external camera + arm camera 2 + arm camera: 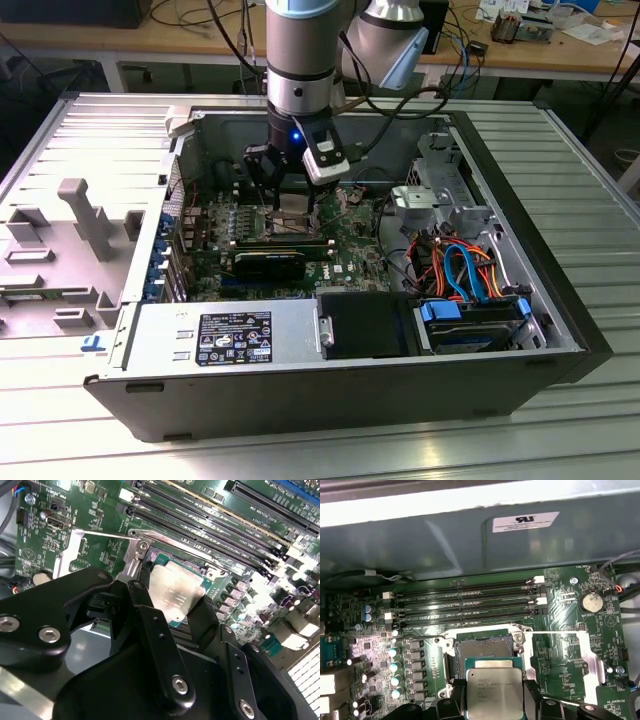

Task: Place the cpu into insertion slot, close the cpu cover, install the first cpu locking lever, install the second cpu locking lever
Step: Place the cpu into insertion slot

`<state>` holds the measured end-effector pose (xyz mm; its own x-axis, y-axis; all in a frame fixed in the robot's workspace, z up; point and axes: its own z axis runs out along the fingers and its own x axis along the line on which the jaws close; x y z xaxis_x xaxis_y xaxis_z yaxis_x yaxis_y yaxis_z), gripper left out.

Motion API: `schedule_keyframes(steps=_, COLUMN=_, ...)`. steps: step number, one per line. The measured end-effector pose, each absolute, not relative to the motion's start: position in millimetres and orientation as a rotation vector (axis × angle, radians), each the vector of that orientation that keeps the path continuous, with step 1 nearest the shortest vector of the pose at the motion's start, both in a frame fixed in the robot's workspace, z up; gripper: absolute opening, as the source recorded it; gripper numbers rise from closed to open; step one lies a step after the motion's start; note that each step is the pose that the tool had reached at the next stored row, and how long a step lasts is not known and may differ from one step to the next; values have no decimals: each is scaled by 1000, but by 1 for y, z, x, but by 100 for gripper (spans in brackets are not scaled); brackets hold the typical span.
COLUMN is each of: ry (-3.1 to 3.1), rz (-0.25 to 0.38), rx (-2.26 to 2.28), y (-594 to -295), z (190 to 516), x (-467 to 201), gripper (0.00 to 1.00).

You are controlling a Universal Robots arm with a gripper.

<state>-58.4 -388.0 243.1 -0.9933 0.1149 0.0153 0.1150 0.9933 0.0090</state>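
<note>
Contact is along two opposite edges only: the gripper appears clamped on the cpu, with its black fingers pressing the chip's sides while the dull silver top faces up, as both wrist views show. The chip hangs just above the insertion slot, apart from it and not yet seated. The slot's dark centre lies bare inside its silver rim, and the long memory slots run just beyond it on the motherboard. In the exterior view the arm reaches straight down into the open computer case, over the far part of the board and a little toward the exterior view's left. I judge the chip to be light, thin and rigid, with a smooth metal lid that could slip if the squeeze is weak. Its edges look like the right place to hold it, since the contacts on the underside and the fine pins in the slot would likely be damaged by any scrape, tilt or drop. Such a part tolerates no forcing.
</note>
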Motion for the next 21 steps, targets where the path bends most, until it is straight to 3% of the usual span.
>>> schedule_keyframes(steps=21, ry=-3081, rz=-18, rx=-539, y=-388, z=242, x=-58, gripper=54)
